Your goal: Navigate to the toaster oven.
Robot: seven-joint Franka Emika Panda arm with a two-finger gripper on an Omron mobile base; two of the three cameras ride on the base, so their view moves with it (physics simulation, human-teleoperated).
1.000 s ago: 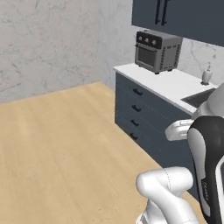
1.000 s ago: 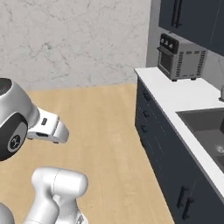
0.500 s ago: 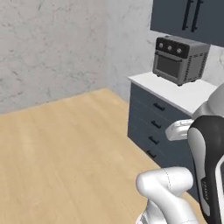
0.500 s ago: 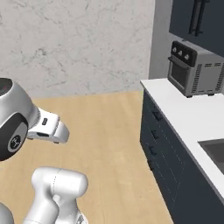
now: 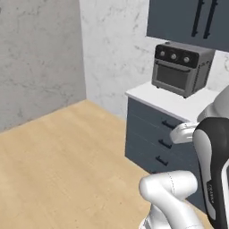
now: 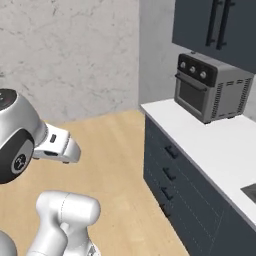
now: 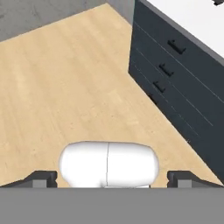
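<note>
- Navigation is the step in hand: the toaster oven sits at the end of the white countertop, against the marble wall and under the dark upper cabinets.
- To do it well, the base should, in my judgement, roll forward along the wood floor parallel to the drawer fronts, stopping square to the oven's glass door with room left for the arm to reach.
- The main risk I see is clipping the cabinet corner, so a margin from the drawer bank matters.
- The gripper looks down at the floor, its dark tips wide apart at the bottom corners of the hand view, holding nothing.
- The arm is tucked close to the base, which suits driving.
- Containers: the drawers are all closed, so their contents are hidden; the oven door is closed and its dark glass shows nothing inside; a sink corner shows at the counter's near edge, contents out of sight.
</note>
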